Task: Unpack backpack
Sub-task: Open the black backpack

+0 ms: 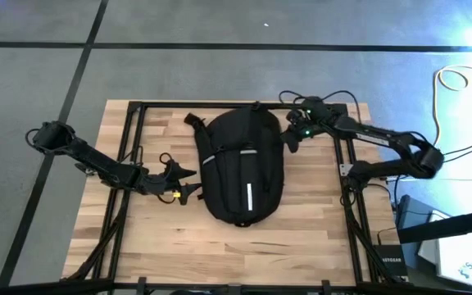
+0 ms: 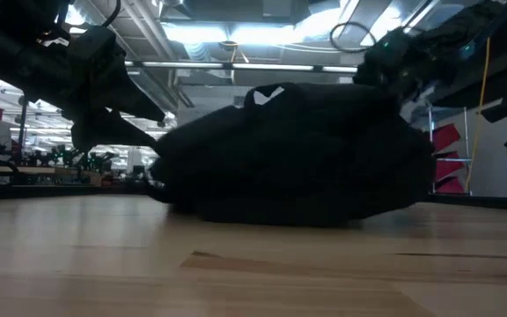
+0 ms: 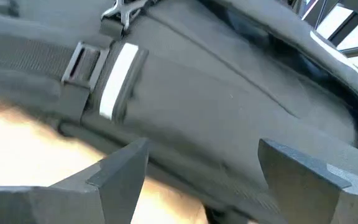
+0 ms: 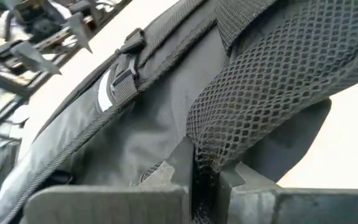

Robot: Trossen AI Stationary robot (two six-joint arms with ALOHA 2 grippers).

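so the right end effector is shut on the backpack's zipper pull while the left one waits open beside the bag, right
Not the zipper pull. The right wrist view shows the right end effector shut on a mesh strap of the backpack. The left end effector does wait open beside it.

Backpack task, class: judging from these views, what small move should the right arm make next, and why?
Probably a gentle lift. The right gripper is shut on the mesh strap at the backpack's far corner, while the left gripper waits open at its side; the backpack lies flat and looks closed.
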